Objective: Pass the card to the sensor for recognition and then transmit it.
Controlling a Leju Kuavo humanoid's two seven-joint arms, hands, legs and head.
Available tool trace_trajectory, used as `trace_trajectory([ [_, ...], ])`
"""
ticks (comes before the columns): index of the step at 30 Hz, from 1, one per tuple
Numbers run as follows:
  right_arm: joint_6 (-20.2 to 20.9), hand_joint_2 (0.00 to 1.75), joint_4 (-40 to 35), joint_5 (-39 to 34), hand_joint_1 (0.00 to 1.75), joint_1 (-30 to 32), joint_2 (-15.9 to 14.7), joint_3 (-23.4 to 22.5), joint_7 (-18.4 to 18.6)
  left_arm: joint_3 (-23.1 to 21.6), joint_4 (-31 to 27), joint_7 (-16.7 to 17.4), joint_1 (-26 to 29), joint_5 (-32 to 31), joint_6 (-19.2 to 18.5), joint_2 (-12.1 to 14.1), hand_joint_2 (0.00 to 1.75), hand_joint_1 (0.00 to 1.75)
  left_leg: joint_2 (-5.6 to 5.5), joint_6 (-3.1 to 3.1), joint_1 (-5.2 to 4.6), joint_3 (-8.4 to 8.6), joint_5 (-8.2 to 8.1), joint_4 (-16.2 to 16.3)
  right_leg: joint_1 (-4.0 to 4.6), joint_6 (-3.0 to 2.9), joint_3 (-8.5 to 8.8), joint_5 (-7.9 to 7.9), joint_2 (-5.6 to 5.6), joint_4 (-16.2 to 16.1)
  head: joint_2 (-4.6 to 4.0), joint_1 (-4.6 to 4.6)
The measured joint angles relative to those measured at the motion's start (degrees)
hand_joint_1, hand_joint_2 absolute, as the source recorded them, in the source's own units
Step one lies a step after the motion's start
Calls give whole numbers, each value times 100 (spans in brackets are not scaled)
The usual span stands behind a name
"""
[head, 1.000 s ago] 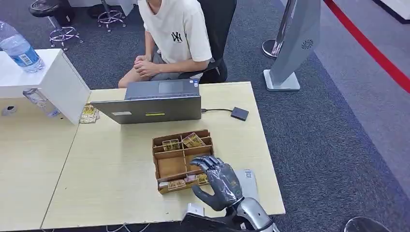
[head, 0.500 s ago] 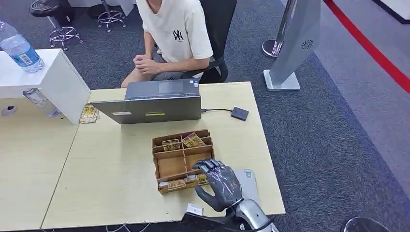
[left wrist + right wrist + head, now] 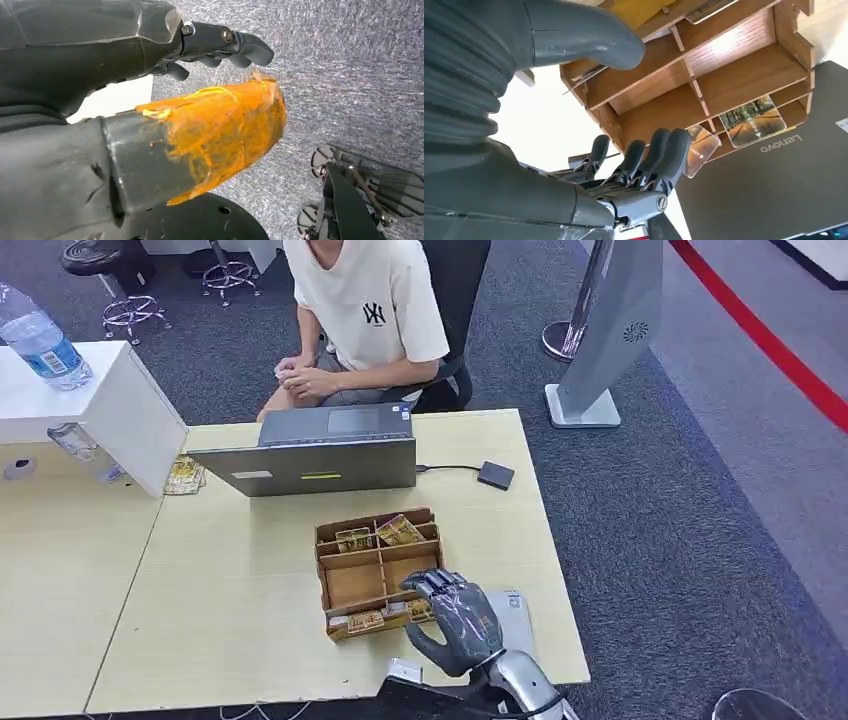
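Note:
A wooden divided card box (image 3: 378, 573) stands on the table in front of the laptop (image 3: 318, 458). Cards (image 3: 400, 530) lie in its far compartments and along its near row (image 3: 366, 621). My right hand (image 3: 458, 623) hovers at the box's near right corner, fingers spread and curved over it, holding nothing. In the right wrist view the fingers (image 3: 659, 150) hang beside the box (image 3: 734, 60) close to a clear-sleeved card (image 3: 701, 145), and the thumb (image 3: 584, 35) is near a thin card edge. A small black sensor (image 3: 496, 475) is cabled to the laptop. My left hand (image 3: 100, 65) hangs over carpet, empty.
A person (image 3: 365, 310) sits behind the laptop, hands clasped. A grey flat pad (image 3: 515, 612) lies beside my right hand at the table's near right. A white block (image 3: 130, 410) with a water bottle (image 3: 40, 340) stands at the left. A grey stand (image 3: 610, 330) is on the carpet.
My right hand has slid slightly nearer and lower at the box's near right corner. The person has shifted a little in the seat.

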Motion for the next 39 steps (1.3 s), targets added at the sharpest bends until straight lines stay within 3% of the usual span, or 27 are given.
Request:
trace_trajectory([
  [32,219,175,0,50,75,14,-122,-31,-20,0,0,-15,2,87,4,2,0,0,0,0,0,0,0,0,0,0,0,0,0,0,0,0],
  [39,85,175,96,566,75,-10,-136,-24,112,0,0,-15,1,120,4,2,0,0,0,0,0,0,0,0,0,0,0,0,0,0,0,0],
])
